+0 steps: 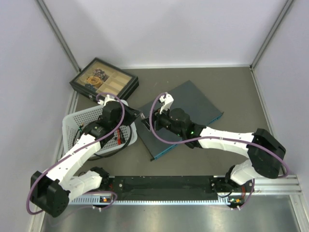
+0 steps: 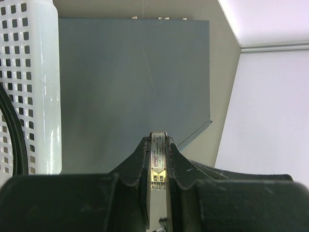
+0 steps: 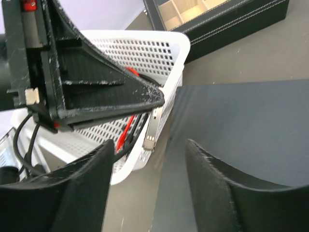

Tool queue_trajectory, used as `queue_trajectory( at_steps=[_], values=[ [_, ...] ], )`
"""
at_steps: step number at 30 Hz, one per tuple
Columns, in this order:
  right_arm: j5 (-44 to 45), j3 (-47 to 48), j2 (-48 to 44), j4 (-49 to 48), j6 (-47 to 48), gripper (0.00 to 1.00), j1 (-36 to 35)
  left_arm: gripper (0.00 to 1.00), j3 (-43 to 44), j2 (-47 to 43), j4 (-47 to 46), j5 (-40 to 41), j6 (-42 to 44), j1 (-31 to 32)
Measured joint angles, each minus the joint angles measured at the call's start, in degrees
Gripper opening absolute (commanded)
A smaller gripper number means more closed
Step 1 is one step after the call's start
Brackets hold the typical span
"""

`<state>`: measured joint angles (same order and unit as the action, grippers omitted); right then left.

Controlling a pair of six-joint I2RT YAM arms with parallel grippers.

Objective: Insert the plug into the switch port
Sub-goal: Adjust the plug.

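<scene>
L gripper (image 2: 157, 147) clamped, R gripper (image 3: 149, 145) wide

Basket (image 1: 77, 118) just beside switch (image 1: 198, 101), open table (image 1: 234, 84) beyond

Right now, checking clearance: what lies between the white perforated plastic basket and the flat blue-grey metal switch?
The left pincer holding the slim silver plug hangs in that gap, seen in the right wrist view.

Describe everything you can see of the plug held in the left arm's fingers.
The plug is a slim silver metal module with a white printed label and gold contacts on one face. The left gripper clamps it between its fingers, tip poking out past them, between the white basket and the dark switch. Only the fingers appear to touch it.
</scene>
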<state>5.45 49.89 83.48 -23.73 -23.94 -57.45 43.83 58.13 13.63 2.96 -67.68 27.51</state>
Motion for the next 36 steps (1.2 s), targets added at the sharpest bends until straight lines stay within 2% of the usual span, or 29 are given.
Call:
queue_trajectory(
  at_steps=[6,8,15,18,19,21,24,25,27,28,31,32,36],
  values=[
    [1.2,1.1,2.0,-1.7,0.3,0.47,-0.2,0.00,0.0,0.0,0.0,0.6,-0.2,0.3],
    [1.3,1.3,2.6,-2.0,0.4,0.40,-0.2,0.00,0.0,0.0,0.0,0.6,-0.2,0.4],
    [1.2,1.7,4.6,-2.4,-0.1,0.26,-0.2,0.00,0.0,-0.1,0.0,1.0,-0.2,0.4],
    [1.1,1.7,4.8,-2.6,-0.2,0.16,-0.2,0.00,0.0,-0.3,-0.1,1.0,-0.2,0.4],
    [1.0,1.7,4.8,-2.8,-0.3,0.07,-0.3,0.00,0.0,-0.3,-0.2,1.0,-0.2,0.4],
    [1.0,1.7,4.8,-2.9,-0.3,0.01,-0.4,0.00,0.0,-0.3,-0.2,1.0,-0.2,0.4],
    [1.5,1.7,4.8,-2.8,-0.8,0.00,-0.4,0.15,0.0,-0.3,-0.4,1.0,0.1,0.4],
    [1.5,1.7,4.8,-2.8,-0.8,0.00,-0.4,0.28,0.0,-0.4,-0.5,1.0,0.3,0.4],
    [1.5,1.7,4.8,-2.9,-0.8,0.00,-0.4,0.40,0.0,-0.6,-0.8,0.9,1.4,0.4],
    [1.5,1.7,4.7,-2.8,-0.8,0.00,-0.4,0.52,0.0,-0.8,-1.0,1.0,2.1,0.4],
    [1.3,1.7,3.8,-0.8,-0.8,0.00,-0.4,0.68,-0.3,-2.5,-3.0,1.3,6.1,0.4],
    [1.0,1.5,3.2,-0.2,-1.2,0.00,-0.2,0.77,-0.5,-3.7,-3.9,1.5,7.9,0.4],
    [-2.9,-0.6,-1.9,0.6,-3.9,0.00,2.1,0.92,-3.1,-9.5,-9.5,1.6,14.8,0.2]
  ],
)
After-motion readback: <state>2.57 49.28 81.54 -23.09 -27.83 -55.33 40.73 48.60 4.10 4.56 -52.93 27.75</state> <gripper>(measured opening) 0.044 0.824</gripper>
